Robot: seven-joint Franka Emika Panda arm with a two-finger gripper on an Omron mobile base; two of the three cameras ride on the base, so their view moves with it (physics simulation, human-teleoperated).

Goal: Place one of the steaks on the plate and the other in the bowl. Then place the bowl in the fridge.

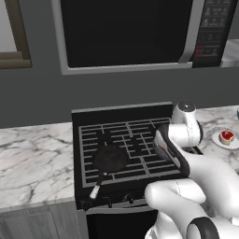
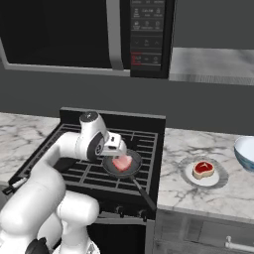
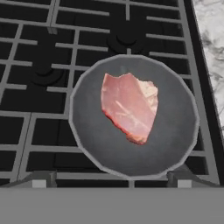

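A: Steak number one, the red-centred steak [image 2: 203, 168], already sits on the plate [image 2: 214, 180] on the marble counter right of the stove. So what is in hand?

B: Nothing yet, I'd say. The pale pink steak [image 3: 130, 106] lies flat in the middle of a frying pan [image 3: 173, 144] on the stove's right-hand burners, and the gripper [image 3: 111, 183] hangs straight above it.

A: Fingers?

B: Spread wide, nothing between them; the two tips hang above the pan, apart from the meat.

A: And the bowl?

B: The bowl [image 2: 245, 153] is at the far right of the counter, beyond the plate, and looks empty as far as its cut-off edge shows.

A: Next move, then?

B: Probably a descent onto the pink steak, closing on its edges. It is thin and lies flat, so the tips must reach nearly to the pan floor without catching the rim.
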